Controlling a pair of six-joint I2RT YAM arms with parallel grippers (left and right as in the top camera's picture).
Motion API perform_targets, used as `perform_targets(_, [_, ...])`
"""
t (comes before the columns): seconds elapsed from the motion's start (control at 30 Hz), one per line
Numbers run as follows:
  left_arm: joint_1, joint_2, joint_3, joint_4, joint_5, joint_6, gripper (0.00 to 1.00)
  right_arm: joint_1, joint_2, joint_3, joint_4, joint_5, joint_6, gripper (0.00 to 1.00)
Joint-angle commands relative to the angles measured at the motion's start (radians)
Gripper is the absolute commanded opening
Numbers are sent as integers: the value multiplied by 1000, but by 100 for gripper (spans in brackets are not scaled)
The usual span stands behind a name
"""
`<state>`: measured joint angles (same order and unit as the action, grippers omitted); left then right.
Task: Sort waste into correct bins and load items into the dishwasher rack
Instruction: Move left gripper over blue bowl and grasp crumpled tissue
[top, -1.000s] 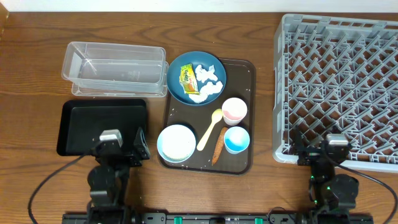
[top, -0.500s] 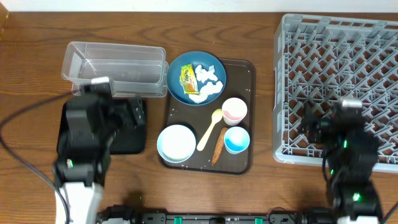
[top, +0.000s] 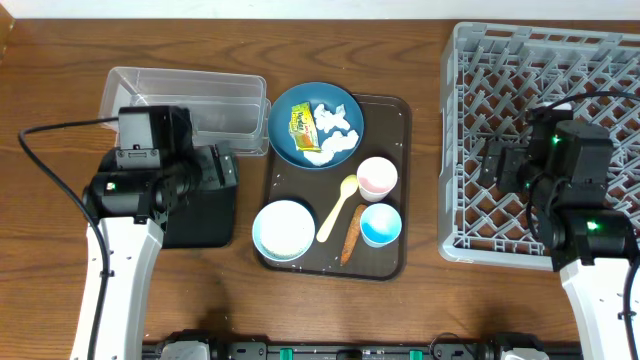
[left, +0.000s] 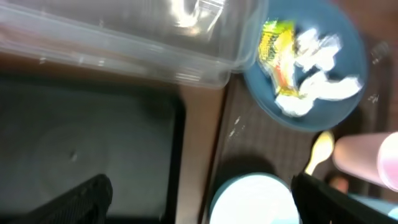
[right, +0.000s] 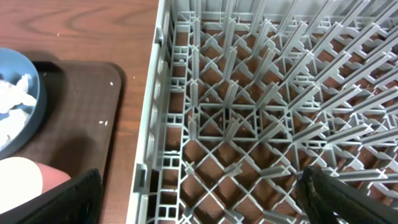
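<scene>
Dishwasher rack (top: 545, 130), grey and full of upright pegs, stands on the tabletop (top: 60, 40) just right of the dark brown serving tray (top: 402, 115). Left of that tray lie the clear tub (top: 185, 105), at the far side, and the black bin tray (top: 200, 225), nearer and partly under the left arm.

At the serving tray's far left corner rests the dark blue plate (top: 285, 145), overhanging the rim and carrying white tissue pieces (top: 335, 135) and the yellow-green wrapper (top: 301, 122). The light blue bowl (top: 283, 230) sits at the tray's near left. The pink cup (top: 377, 177) and blue cup (top: 381, 224) stand on its right side, with the pale yellow spoon (top: 337, 210) and carrot stick (top: 351, 238) between bowl and cups.

The wrapper carries red print, too blurred to read in any view.

The left pincer (left: 202, 196) is spread wide over the tray's left edge, holding nothing. The right pincer (right: 202, 193) is spread wide over the rack's left side.

Only the right wrist view shows the pegs close up; both wrist views show white grains (right: 102, 122) on the serving tray. Only the left wrist view shows the tub's wall close up.
</scene>
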<state>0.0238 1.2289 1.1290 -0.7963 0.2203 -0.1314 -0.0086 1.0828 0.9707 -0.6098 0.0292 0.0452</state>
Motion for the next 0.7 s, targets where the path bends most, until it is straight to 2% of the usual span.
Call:
perform_targets(0.0, [-19, 11, 51, 43, 37, 0, 94, 8, -5, 24, 9, -11, 6, 99])
perform_targets(0.13, [-78, 77, 111, 102, 8, 12, 93, 8, -5, 24, 11, -11, 7, 99])
perform_targets(0.3, [-193, 224, 198, 218, -18, 82, 93, 8, -5, 24, 10, -11, 7, 99])
perform_targets(0.67, [-374, 541, 207, 533, -56, 97, 93, 8, -5, 24, -8, -11, 6, 99])
